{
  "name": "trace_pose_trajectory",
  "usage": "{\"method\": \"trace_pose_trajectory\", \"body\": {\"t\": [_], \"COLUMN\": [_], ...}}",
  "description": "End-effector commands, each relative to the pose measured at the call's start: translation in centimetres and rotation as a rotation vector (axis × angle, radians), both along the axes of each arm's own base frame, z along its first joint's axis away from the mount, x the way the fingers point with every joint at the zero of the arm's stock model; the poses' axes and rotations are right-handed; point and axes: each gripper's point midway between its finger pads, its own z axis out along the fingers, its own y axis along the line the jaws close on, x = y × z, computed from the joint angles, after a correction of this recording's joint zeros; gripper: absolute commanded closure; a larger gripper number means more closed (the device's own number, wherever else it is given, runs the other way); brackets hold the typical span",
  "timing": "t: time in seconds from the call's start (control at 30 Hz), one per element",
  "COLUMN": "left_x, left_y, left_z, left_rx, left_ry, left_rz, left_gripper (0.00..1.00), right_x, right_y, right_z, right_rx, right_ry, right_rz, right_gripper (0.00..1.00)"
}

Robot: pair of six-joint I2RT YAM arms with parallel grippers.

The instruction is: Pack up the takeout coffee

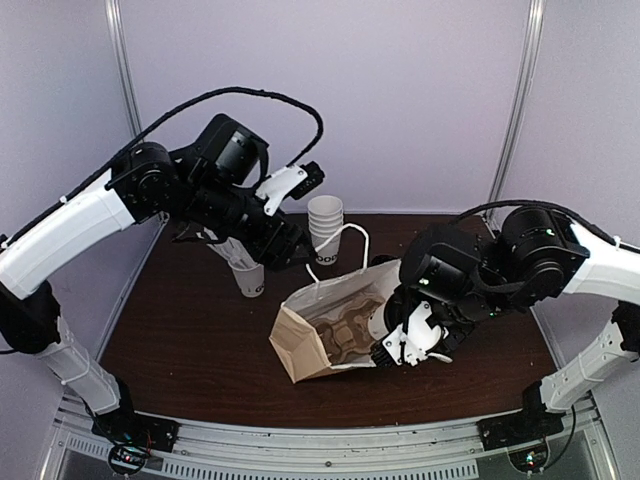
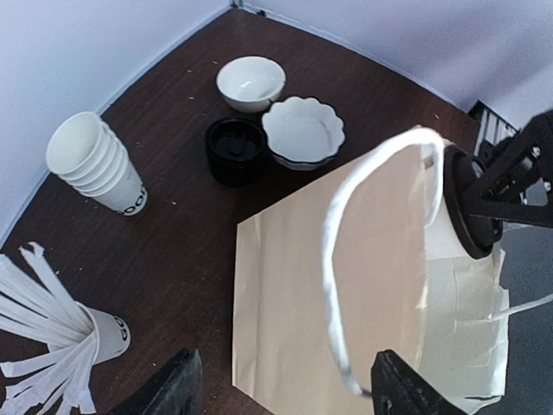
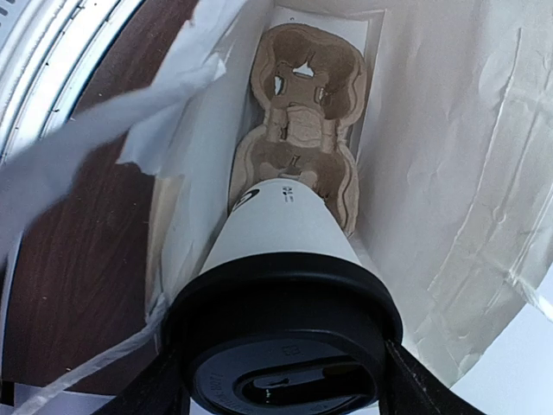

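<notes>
The takeout coffee (image 3: 281, 233) is a white paper cup with a black lid (image 3: 285, 346). My right gripper (image 3: 281, 380) is shut on it at the lid and holds it on its side in the mouth of the brown paper bag (image 3: 449, 173), base pointing inward. A cardboard cup carrier (image 3: 302, 104) lies deep in the bag. In the top view the bag (image 1: 310, 345) lies on its side mid-table with my right gripper (image 1: 405, 340) at its mouth. My left gripper (image 2: 285, 389) is open above the bag (image 2: 294, 285). The bag's white handle (image 2: 333, 251) loops up to its right finger.
A nested stack of white cups (image 1: 325, 215) stands at the back. A white cup of straws (image 1: 247, 275) stands at the left under my left arm. The left wrist view shows a white bowl (image 2: 251, 82), a scalloped white bowl (image 2: 302, 130) and a black bowl (image 2: 235, 149).
</notes>
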Motion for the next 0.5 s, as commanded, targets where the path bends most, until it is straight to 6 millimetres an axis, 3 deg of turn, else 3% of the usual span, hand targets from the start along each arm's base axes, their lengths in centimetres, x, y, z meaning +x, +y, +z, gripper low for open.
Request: {"method": "trace_pose_trajectory", "body": {"t": [0.0, 0.13, 0.3, 0.47], "left_x": [2.6, 3.4, 2.6, 5.4], "left_y": [0.3, -0.3, -1.8, -0.7], "left_z": [1.7, 0.4, 0.2, -3.1], "left_rx": [-0.192, -0.21, -0.273, -0.207], "left_ry": [-0.012, -0.002, 0.035, 0.085], "left_rz": [0.008, -0.018, -0.106, -0.003], "left_gripper": [0.28, 0.28, 0.27, 0.27], "right_x": [2.4, 2.8, 3.4, 4.5], "right_y": [0.0, 0.0, 0.4, 1.4], "right_z": [0.6, 0.5, 0.5, 1.4], "right_rx": [-0.003, -0.008, -0.001, 0.029], "right_ry": [-0.158, -0.192, -0.226, -0.277], "right_rz": [-0.044, -0.041, -0.056, -0.075], "right_gripper": [0.45, 0.45, 0.45, 0.45]}}
